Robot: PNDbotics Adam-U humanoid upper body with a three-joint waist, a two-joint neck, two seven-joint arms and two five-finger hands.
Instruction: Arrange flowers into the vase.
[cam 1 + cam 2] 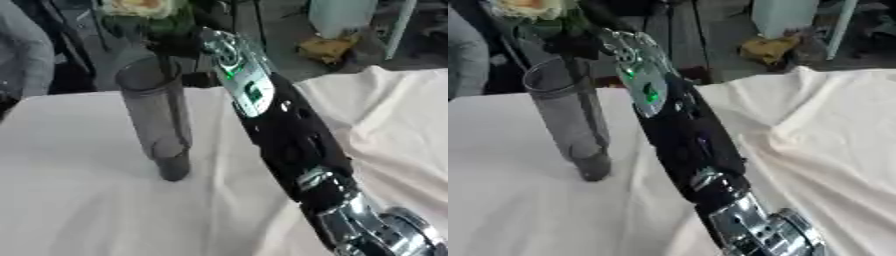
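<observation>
A pale cream flower (138, 6) with dark green leaves hangs just above the mouth of a tall, smoky grey vase (157, 120), its dark stem (166, 67) running down past the rim into the tube; the vase stands upright on the worktop (79, 200), which is draped in a creased white cloth (833, 140); the vase sits left of centre, its thick base planted on a smooth stretch of the cloth, while the folds bunch up on the right side; the right robot hand (179, 42) reaches up to the flower at the vase's mouth, dark against the leaves, and whether its fingers are curled round the stem cannot be told, since hand and foliage merge into one dark mass; the right arm (289, 135) crosses the scene on a diagonal from the lower right corner, black with a silver joint low down and green lights near the wrist, passing just beside the vase and blocking the view of the cloth behind it; beyond the far edge of the worktop lies a dark floor (280, 30) with a crumpled yellowish object (770, 49) and a pale upright panel (785, 15) at the top right; a grey shape (22, 50) fills the upper left edge.
</observation>
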